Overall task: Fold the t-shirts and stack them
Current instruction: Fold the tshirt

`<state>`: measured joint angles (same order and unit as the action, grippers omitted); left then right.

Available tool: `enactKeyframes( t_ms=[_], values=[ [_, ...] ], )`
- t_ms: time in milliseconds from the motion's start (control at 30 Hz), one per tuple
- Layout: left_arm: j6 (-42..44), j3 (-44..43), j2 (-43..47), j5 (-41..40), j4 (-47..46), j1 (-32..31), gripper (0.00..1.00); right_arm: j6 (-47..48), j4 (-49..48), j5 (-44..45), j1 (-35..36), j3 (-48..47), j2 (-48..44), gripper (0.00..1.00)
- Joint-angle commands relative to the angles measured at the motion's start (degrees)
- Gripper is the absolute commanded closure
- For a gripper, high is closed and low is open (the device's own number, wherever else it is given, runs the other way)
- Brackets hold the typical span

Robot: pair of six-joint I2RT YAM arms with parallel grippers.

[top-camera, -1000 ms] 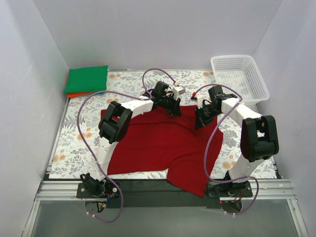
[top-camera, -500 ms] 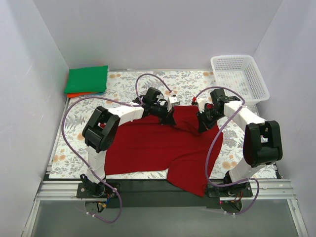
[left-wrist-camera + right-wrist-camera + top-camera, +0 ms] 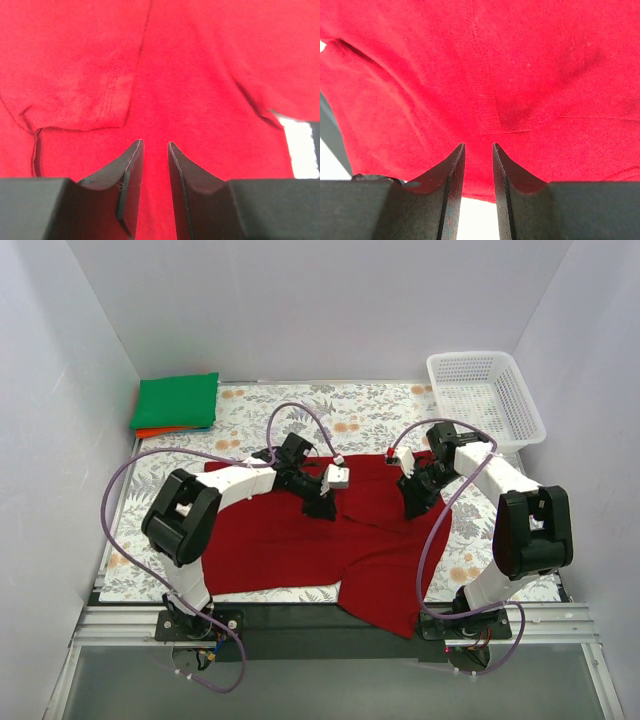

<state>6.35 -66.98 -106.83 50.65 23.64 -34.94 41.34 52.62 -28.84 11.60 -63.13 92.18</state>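
Observation:
The dark red t-shirt (image 3: 290,540) lies spread across the middle of the table, its near right corner hanging over the front edge. My left gripper (image 3: 322,508) hovers over its centre, open, with only red cloth (image 3: 200,75) beyond the gap (image 3: 155,144). My right gripper (image 3: 412,508) is over the shirt's right part, also open with nothing between its fingers (image 3: 478,146); a hem edge of the red cloth (image 3: 495,60) shows below it. At the back left, the folded bright green t-shirt (image 3: 176,400) lies on the orange one (image 3: 150,431).
A white lattice basket (image 3: 487,395) stands at the back right corner. The floral tablecloth (image 3: 370,410) shows behind the red shirt and along its sides. White walls close in the table on three sides. Purple cables loop above both arms.
Both grippers have moved toward the near edge over the red shirt, the left one farther. Both were shut and now stand open, having let go of the cloth.

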Motion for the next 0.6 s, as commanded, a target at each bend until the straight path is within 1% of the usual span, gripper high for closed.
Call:
enactKeyframes(
  t_ms=[0,33,67,100,133,167,200,233,267,300,367,400,433,467,533,567],
  values=[
    [2.5,1.0,7.9,3.2,3.7,1.7,0.75,2.3,4.1,-3.3,-0.3,-5.2,-1.0,0.65],
    [0.2,1.0,8.4,3.2,2.7,2.6,0.75,1.1,3.7,-3.4,-0.3,-6.6,-0.3,0.64],
    [-2.2,0.9,8.7,3.2,2.2,4.9,0.76,-0.7,2.8,-3.5,-0.3,-8.9,0.8,0.65],
    [-9.3,0.1,9.0,2.9,1.5,6.4,0.76,-2.5,1.7,-2.5,-0.3,-10.2,3.0,0.66],
    [-12.3,-0.3,9.6,2.4,0.2,8.1,0.76,-6.9,0.5,-1.8,-0.3,-11.0,4.0,0.68],
    [-15.6,-0.6,9.9,2.2,-0.4,12.0,0.78,-8.5,-0.8,-1.2,-0.3,-12.7,4.8,0.68],
    [-22.1,-0.3,10.3,-0.9,-2.7,13.9,0.79,-10.0,-3.4,0.5,-0.3,-13.4,6.2,0.68],
    [-25.6,0.1,11.4,-4.2,-3.6,16.7,0.8,-13.3,-5.0,1.8,-0.3,-14.3,7.0,0.68],
    [-27.2,0.4,11.6,-7.8,-3.8,17.8,0.81,-14.4,-5.8,2.6,-0.3,-16.6,7.9,0.68],
    [-28.1,0.8,11.8,-15.5,-3.7,18.7,0.83,-15.2,-6.6,3.7,-0.3,-17.9,10.0,0.68],
    [-30.6,1.2,11.6,-22.2,-2.7,21.4,0.85,-17.3,-7.2,5.1,-0.3,-20.4,12.1,0.67],
    [-31.0,1.2,11.1,-24.2,-1.9,22.6,0.88,-17.8,-7.9,6.6,-0.3,-22.1,14.0,0.67],
    [-31.2,0.7,10.8,-26.1,-0.1,23.9,0.89,-18.1,-8.2,7.6,-0.3,-22.7,14.9,0.66],
    [-32.6,0.8,9.7,-26.4,0.4,27.2,0.89,-18.2,-8.6,8.5,-0.3,-23.3,15.8,0.66],
    [-33.2,-0.1,8.0,-28.0,2.4,30.8,0.9,-18.6,-9.0,10.4,-0.3,-24.8,18.7,0.66],
    [-33.2,-0.3,6.3,-28.5,3.0,31.6,0.91,-18.8,-9.0,11.0,-0.3,-25.4,19.6,0.66]
  ],
)
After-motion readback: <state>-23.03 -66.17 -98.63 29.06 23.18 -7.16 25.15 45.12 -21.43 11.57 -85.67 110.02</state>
